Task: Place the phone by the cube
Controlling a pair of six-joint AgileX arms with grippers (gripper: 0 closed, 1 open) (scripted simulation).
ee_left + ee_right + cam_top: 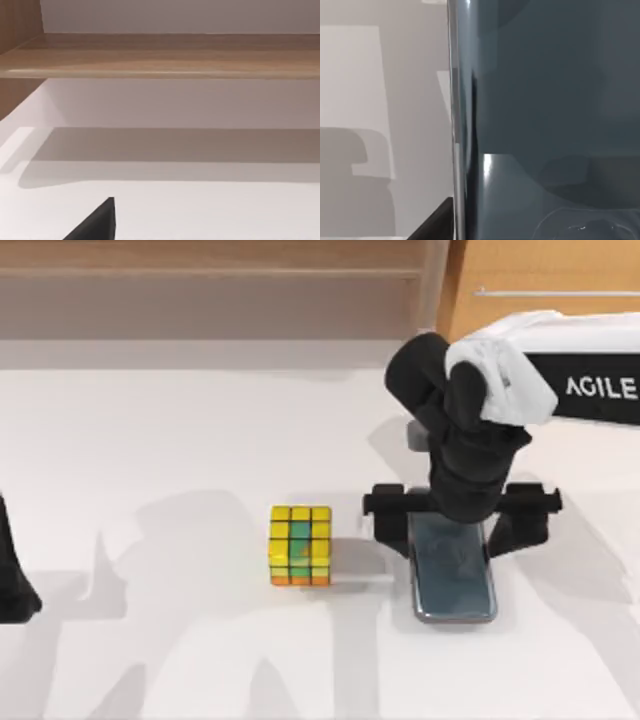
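While the left tool [15,585] sits parked at the counter's [150,440] left edge, fingers impossible to judge, the right tool [452,530] hangs directly over the phone [455,580], fingers spread wide past both its long edges. The phone lies flat right of the cube [300,545], a phone-wide gap between them.

The right arm [560,365] had a white shell over its long link, with a black panel along the side carrying white capitals reading "AGILE" up to the frame's edge. Its wrist section was matte black and rounded, built of stacked cylindrical housings. The right end effector [452,530] was black too, a wide crossbar with blocky fingers [388,525]. The left arm [15,575] was black.
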